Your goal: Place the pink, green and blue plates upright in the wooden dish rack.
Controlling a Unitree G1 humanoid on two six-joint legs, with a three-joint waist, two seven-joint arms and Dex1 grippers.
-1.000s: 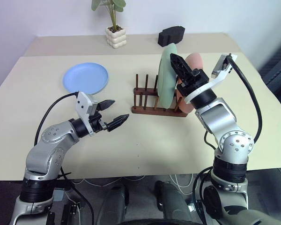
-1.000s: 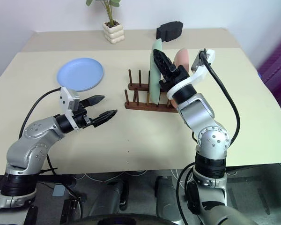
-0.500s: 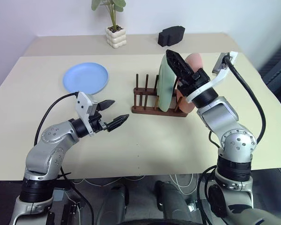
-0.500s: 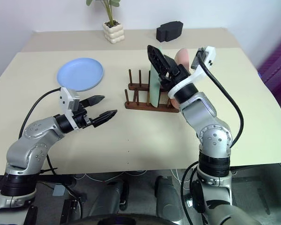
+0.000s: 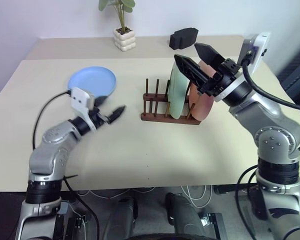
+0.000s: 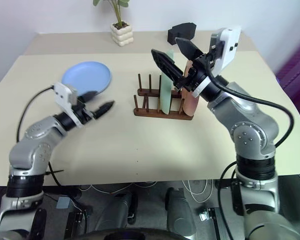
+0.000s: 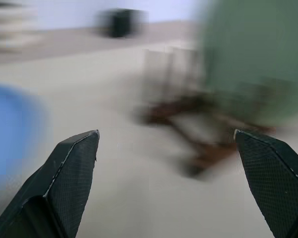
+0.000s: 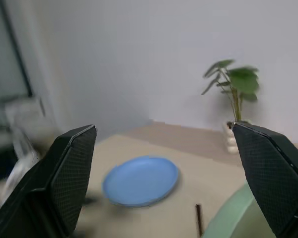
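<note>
A: Count on the worktop?
B: One beige worktop. On it: three plates, one rack, one potted plant, one black block.

A: Plates?
B: One blue plate, lying flat, far left, well apart from the rack. One green plate and one pink plate, both on edge in the wooden dish rack.

A: Rack contents?
B: Two plates. Green stands about mid-rack, pink at the right end, just beside green. The pegs at the left end are free.

A: Plant and block?
B: Far edge. Plant in a white lumpy pot, far centre-left. Block to its right, behind the rack.

A: Grippers?
B: Two. Right gripper is above the two racked plates, jaws spread wide, nothing between them; the lower finger lies close across the top of the green plate, contact I can't tell. Left gripper is low over the worktop, near side of the blue plate and left of the rack, jaws wide apart and empty.
</note>
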